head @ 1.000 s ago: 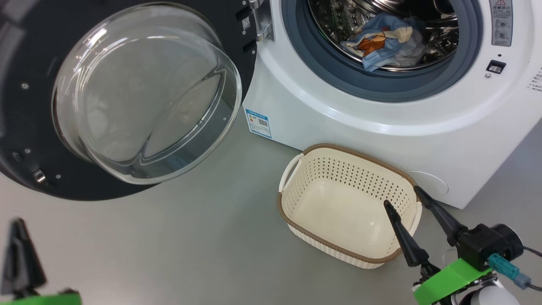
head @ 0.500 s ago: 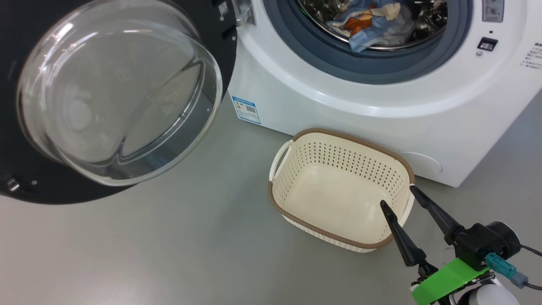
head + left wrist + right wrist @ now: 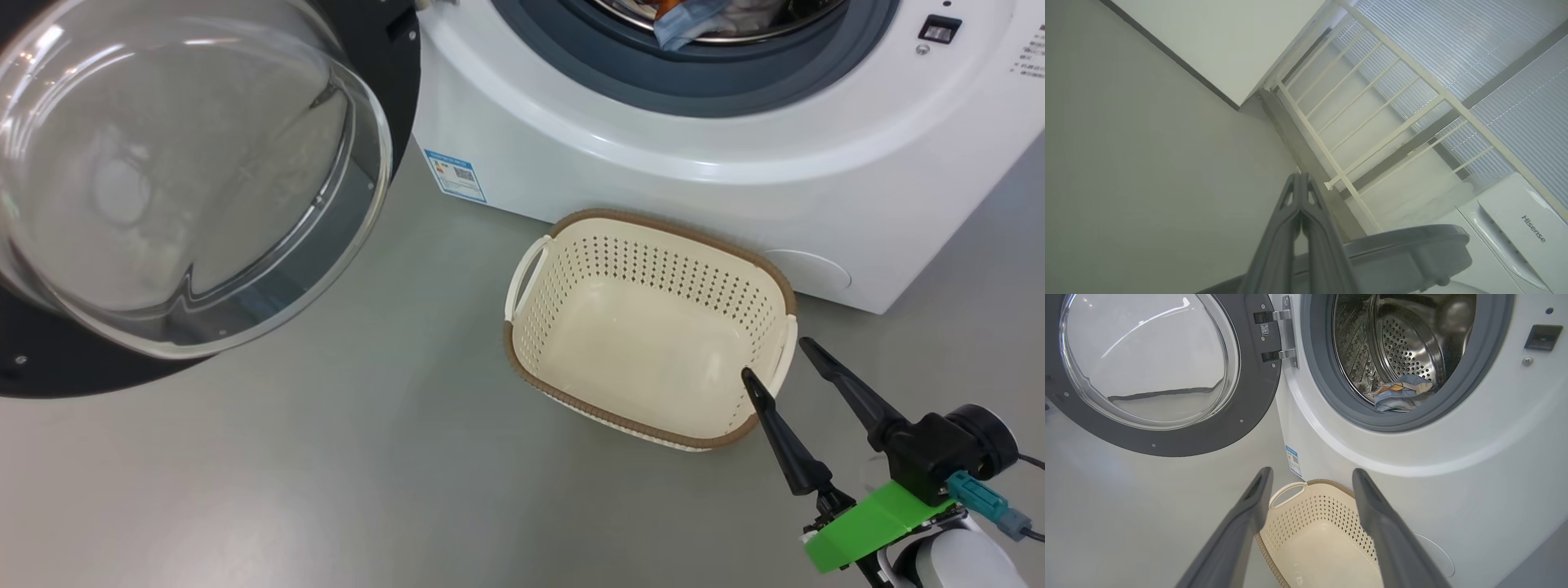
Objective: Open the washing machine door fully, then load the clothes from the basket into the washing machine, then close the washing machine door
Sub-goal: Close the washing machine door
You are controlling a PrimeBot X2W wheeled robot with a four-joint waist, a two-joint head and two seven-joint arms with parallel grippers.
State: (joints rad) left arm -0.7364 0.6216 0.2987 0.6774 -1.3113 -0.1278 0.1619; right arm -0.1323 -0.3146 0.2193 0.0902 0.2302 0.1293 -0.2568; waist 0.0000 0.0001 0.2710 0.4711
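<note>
Right jaws gape by the basket (clothes in the drum), left jaws pressed together.

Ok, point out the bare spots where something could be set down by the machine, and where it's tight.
Widest free patch: grey floor between the washing machine door and the basket, down to the near edge. The basket itself is bare inside. Tight: behind the basket, close to the washing machine, and the basket's right corner, where the open right gripper hovers.
</note>
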